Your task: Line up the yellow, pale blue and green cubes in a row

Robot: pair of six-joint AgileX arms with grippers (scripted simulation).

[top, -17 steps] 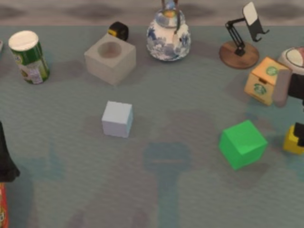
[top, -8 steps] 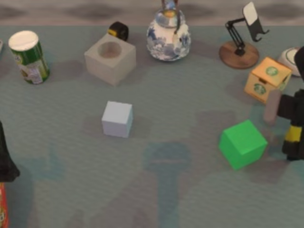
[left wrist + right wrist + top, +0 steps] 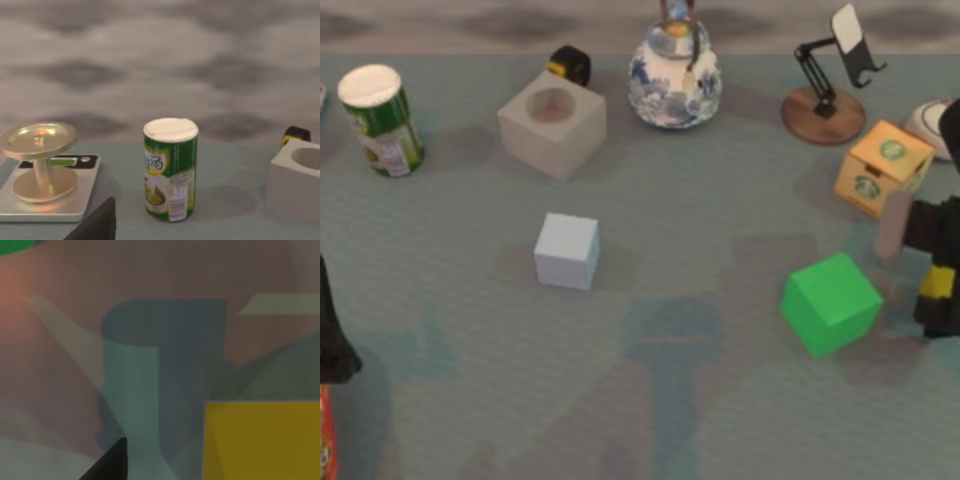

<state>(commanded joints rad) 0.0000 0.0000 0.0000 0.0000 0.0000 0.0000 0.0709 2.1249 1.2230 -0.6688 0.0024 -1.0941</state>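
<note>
Worktop [image 3: 440,300]: teal-grey cloth, lit in patches; blurred grey wall behind in left wrist view.
Right end effector [image 3: 938,300]: at right edge of top view, open around yellow cube [image 3: 937,282], only a yellow band showing between dark fingers; same cube fills a corner of right wrist view [image 3: 260,440].
Green cube [image 3: 831,303]: on worktop just left of right end effector, turned askew, apart from it.
Pale blue cube [image 3: 566,250]: left of centre, well apart from green cube, nothing touching.
Left end effector [image 3: 332,340]: parked at left edge; finger state cannot tell.
Back row: grey block with round hollow [image 3: 552,120], blue-and-white vase [image 3: 675,75], desk lamp on round wooden base [image 3: 825,100].
Right-side clutter: tan box with green logos [image 3: 880,168] beyond right end effector, near it.
Left-side clutter: green can [image 3: 380,120]; in left wrist view a scale with brass dish [image 3: 40,175] beside it.
Open room: broad bare stretch between pale blue and green cubes, and along near edge.
</note>
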